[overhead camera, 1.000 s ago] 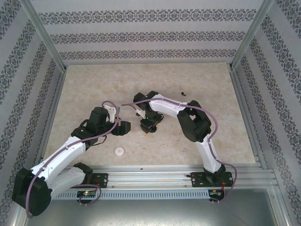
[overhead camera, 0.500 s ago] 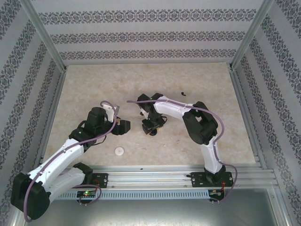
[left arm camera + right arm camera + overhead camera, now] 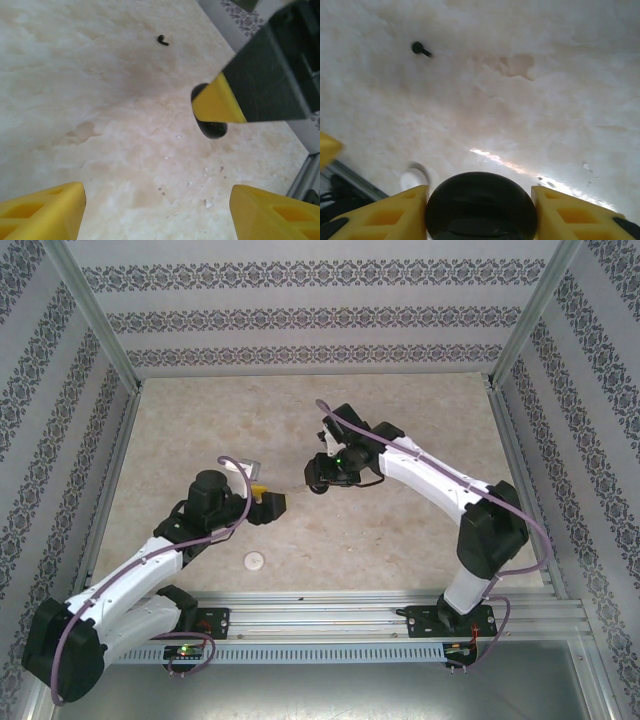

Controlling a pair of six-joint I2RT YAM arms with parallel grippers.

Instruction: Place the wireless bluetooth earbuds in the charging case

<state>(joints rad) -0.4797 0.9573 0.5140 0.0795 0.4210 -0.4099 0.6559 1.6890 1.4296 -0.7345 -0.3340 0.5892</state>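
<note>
While the pale tabletop [image 3: 200, 420] lies broad and bare beyond both arms, the left fingers [image 3: 45, 210] are spread wide over empty surface, gripping nothing, and the metal edge rail [image 3: 305, 170] runs off to their right. The right fingers [image 3: 385, 215] press against both sides of a round black charging case [image 3: 481, 205]. A white puck [image 3: 413, 178] sits just past one of their tips, near the rail. One black earbud [image 3: 421, 48] lies well ahead of them, with open tabletop all around it.
</note>
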